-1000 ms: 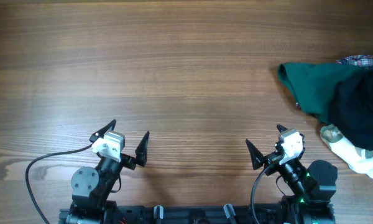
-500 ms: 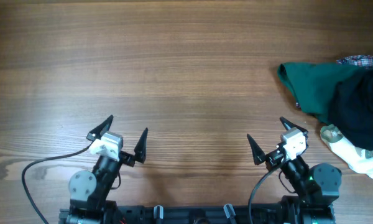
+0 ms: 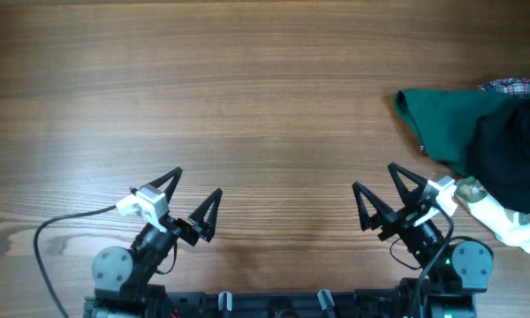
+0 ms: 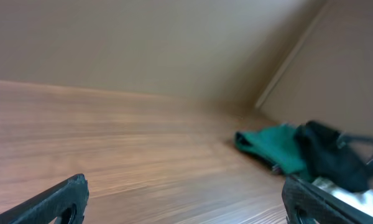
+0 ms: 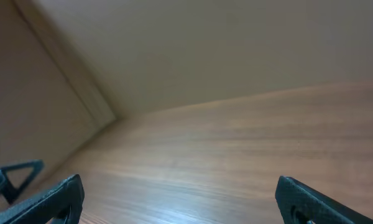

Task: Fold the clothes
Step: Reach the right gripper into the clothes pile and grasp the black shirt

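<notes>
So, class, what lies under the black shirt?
The black shirt lies on a dark green garment; a white garment pokes out at its near side, plaid fabric at its far side. How far they run underneath is covered.

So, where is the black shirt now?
In the overhead view, the black shirt lies at the far right, on the green garment, with a white garment beside it.

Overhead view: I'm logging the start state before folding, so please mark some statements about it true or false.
1. The black shirt lies on the green garment at the table's right edge. True.
2. The left gripper is shut on the shirt. False: it is open and empty.
3. The right gripper is open, holding nothing. True.
4. The black shirt is spread flat mid-table. False: it is bunched in the pile.
</notes>
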Available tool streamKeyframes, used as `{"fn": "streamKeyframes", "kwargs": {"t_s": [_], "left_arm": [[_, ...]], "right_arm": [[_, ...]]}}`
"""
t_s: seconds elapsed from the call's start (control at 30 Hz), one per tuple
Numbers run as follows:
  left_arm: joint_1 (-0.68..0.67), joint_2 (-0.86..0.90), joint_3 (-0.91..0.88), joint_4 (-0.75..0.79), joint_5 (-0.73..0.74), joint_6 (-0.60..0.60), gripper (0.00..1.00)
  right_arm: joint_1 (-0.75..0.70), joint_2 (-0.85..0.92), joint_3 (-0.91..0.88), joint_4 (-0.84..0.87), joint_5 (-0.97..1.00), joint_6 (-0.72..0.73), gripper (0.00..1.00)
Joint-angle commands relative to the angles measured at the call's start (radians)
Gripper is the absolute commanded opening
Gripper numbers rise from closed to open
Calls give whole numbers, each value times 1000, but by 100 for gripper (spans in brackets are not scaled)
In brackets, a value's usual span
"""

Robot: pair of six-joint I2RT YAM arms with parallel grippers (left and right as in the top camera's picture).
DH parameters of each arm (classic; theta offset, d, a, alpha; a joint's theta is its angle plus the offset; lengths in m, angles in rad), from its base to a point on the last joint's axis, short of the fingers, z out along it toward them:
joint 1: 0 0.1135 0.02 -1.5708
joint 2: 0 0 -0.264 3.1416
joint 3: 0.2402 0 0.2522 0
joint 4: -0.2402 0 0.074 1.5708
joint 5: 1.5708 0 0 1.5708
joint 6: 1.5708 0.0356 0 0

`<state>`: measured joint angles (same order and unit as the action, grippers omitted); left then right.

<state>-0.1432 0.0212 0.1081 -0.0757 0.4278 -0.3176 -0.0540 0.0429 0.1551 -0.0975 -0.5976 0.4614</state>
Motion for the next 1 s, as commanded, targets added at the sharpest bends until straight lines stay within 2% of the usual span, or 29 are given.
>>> {"fn": "streamKeyframes", "kwargs": {"t_s": [0.0,0.1,0.2,0.3,0.37,0.43,0.5,0.57,0.67,0.7,0.87,0.97], "left_arm": [[1,65,159,-32,4,-143,100],[1,191,298,-85,-60,-143,100],[1,406,496,-184,-66,-131,100],[1,678,779,-417,-66,-27,100],[1,863,997,-621,-67,99,100],[1,984,1148,-759,-66,180,100],[1,1110,1295,-865,-46,166,100],[1,1164,1328,-861,15,146,100],[1,1200,1327,-859,51,145,100],[1,1206,1327,-861,55,145,100],[1,1208,1327,-871,-37,146,100],[1,1209,1327,-890,-60,145,100]], "right_arm": [[1,124,112,8,29,114,100],[1,318,240,-12,29,112,100],[1,580,433,-139,29,98,100],[1,851,678,-314,17,-20,100],[-4,1021,877,-450,-50,-221,100],[-5,1136,1029,-530,-145,-378,100],[-5,1228,1126,-586,-248,-332,100],[-6,1269,1139,-603,-261,-341,99],[-26,1289,1140,-623,-100,-229,91],[-51,1289,1145,-648,9,-158,91],[-250,1289,1288,-892,513,0,91],[-395,1310,1340,-920,621,22,89]]}}
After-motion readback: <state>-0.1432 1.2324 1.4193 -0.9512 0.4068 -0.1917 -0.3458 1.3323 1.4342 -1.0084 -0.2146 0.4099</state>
